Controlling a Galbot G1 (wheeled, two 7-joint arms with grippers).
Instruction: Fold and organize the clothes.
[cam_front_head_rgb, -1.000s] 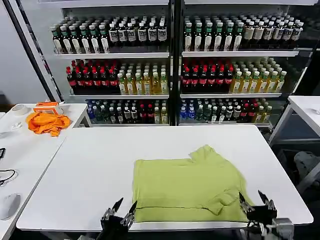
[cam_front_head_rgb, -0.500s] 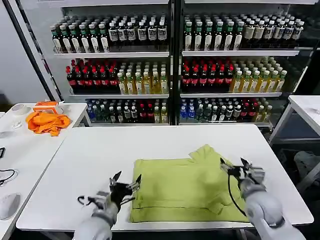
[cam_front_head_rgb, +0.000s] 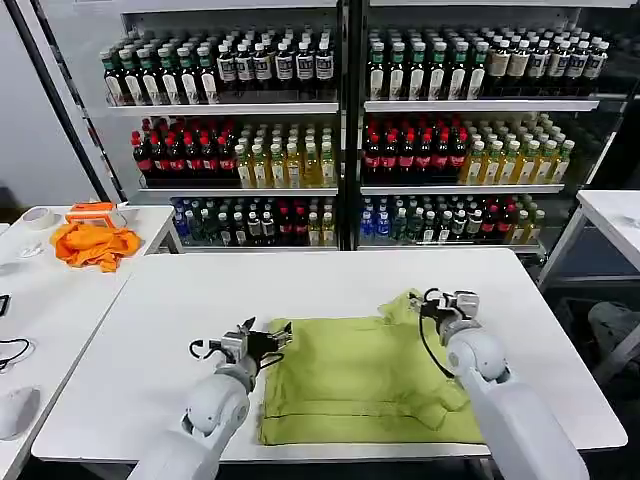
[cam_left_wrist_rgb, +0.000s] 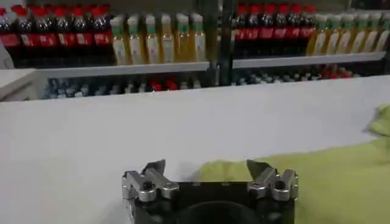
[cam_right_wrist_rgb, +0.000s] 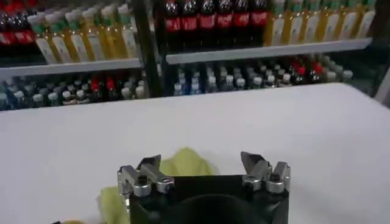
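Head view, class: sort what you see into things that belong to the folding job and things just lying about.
Belongs to the job:
- lime T-shirt on the white table
- left gripper, open at the shirt's far left corner
- right gripper, open at its far right corner

Just lying about:
- orange cloth on the side table
- shelved bottles

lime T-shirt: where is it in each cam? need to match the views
Head view: the lime T-shirt lies on the white table, between the left gripper and the right gripper.
Left wrist view: just beyond the left gripper, spreading to the frame edge.
Right wrist view: a corner beyond the right gripper.
Shared landmark: the bottle shelves behind the table, seen in all three views.
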